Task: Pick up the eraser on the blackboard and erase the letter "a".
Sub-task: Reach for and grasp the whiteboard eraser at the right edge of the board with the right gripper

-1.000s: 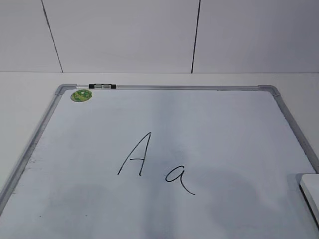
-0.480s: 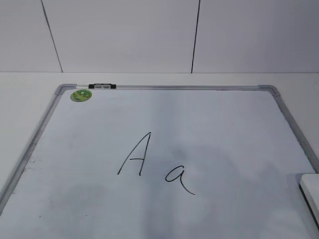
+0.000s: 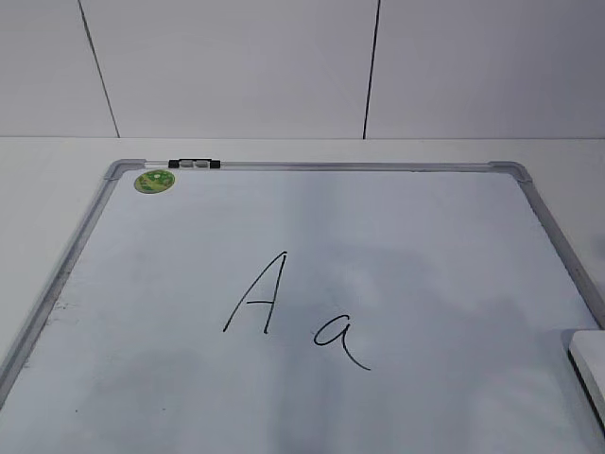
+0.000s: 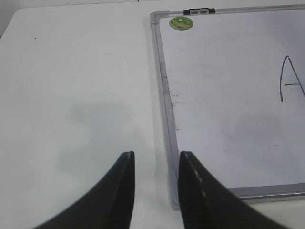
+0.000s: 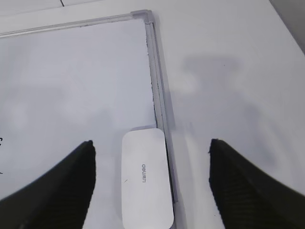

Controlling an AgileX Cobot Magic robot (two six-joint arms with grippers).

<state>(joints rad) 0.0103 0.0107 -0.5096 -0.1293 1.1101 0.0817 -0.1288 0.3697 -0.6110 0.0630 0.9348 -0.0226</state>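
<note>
The blackboard (image 3: 397,236) is a glossy white board with a grey metal frame, lying flat on the table. A small black letter "a" (image 3: 338,339) with a trailing tail sits right of a taller capital "A" (image 3: 257,293). The white eraser (image 5: 145,178) lies on the board against its right frame; its corner shows at the exterior view's right edge (image 3: 591,359). My right gripper (image 5: 151,149) is wide open above the eraser, fingers on either side, not touching. My left gripper (image 4: 156,155) is open and empty over the board's near left corner.
A round green sticker (image 3: 154,181) and a black-and-white clip (image 3: 193,164) sit at the board's far left corner. White table (image 4: 71,86) lies left and right (image 5: 228,71) of the board. A white panelled wall (image 3: 236,66) stands behind.
Shadows on the board surface have shifted slightly. The board, the letters and the eraser have not moved.
</note>
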